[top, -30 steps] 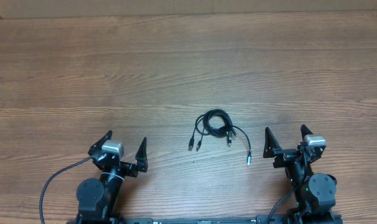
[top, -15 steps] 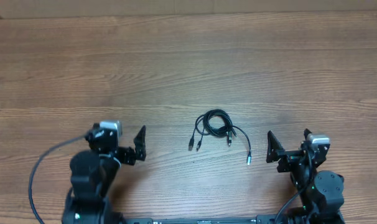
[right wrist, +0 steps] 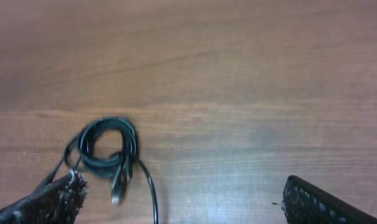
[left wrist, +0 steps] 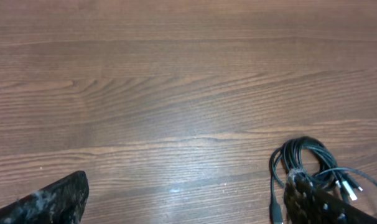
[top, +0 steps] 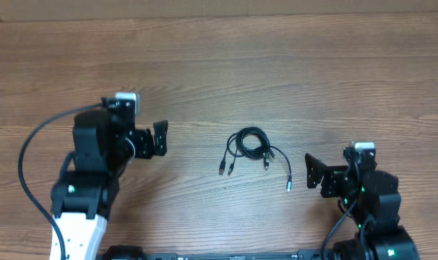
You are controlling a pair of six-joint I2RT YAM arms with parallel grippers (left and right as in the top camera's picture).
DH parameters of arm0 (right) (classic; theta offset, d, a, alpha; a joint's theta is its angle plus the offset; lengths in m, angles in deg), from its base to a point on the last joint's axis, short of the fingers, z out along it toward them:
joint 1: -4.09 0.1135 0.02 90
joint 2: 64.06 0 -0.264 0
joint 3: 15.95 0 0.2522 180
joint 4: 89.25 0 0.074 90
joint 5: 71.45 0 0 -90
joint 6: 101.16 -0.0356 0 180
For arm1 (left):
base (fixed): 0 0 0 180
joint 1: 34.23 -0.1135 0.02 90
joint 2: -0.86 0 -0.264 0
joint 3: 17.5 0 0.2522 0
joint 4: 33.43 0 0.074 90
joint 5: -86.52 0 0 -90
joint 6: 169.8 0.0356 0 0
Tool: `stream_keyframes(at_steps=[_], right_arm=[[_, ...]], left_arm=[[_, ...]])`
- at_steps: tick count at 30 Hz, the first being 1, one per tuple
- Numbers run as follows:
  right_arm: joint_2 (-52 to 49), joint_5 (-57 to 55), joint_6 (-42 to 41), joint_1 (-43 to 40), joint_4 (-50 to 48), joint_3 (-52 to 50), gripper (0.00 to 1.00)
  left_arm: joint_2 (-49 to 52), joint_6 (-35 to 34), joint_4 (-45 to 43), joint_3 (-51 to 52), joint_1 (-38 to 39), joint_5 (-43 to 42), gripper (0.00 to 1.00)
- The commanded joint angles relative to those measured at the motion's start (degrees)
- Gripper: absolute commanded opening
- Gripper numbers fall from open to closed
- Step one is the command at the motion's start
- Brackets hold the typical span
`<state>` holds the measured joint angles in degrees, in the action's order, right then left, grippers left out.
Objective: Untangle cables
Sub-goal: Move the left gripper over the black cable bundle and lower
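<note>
From my station I see the cables (top: pixel 251 148) lying on the bare wood of the table (top: pixel 219 65), roughly midway across it and between my two arms, touching neither. The left tool (left wrist: pixel 188 179) has its jaws spread wide with nothing between them. In its wrist view the bundle sits low and to the right, partly hidden behind that side's finger (left wrist: pixel 313 202). From overhead this tool is well apart from the bundle, off to its left and about level with the coil. The right tool (right wrist: pixel 185 181) is likewise fully spread and grips nothing. Its wrist view puts the coil low and to the left, just beside the finger there (right wrist: pixel 55 199). Overhead, this tool sits near the bundle, closest to the plug on the longest lead (top: pixel 285 170), with a gap between them. The bundle is a small loose coil on the far side, with the loose ends trailing out of it toward my side of the table. Two short ends run down and slightly left, one short end drops from the right of the coil, and the longest lead curves down and right. Its overall long axis runs far to near, leaning toward the right arm.
</note>
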<state>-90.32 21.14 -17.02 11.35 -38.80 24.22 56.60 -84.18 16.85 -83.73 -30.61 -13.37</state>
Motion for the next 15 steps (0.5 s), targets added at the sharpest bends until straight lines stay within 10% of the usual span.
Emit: stream_keyframes(at_steps=[1, 15], right_arm=[[-5.18, 0.55, -0.26, 0.07, 1.81, 5.70, 1.00], [-25.66, 0.13, -0.07, 0.07, 15.37, 26.12, 1.00]], left_arm=[[4.24, -0.74, 5.22, -8.07, -0.22, -0.63, 1.00], [7.85, -2.49, 17.29, -15.19, -0.22, -1.51, 0.99]])
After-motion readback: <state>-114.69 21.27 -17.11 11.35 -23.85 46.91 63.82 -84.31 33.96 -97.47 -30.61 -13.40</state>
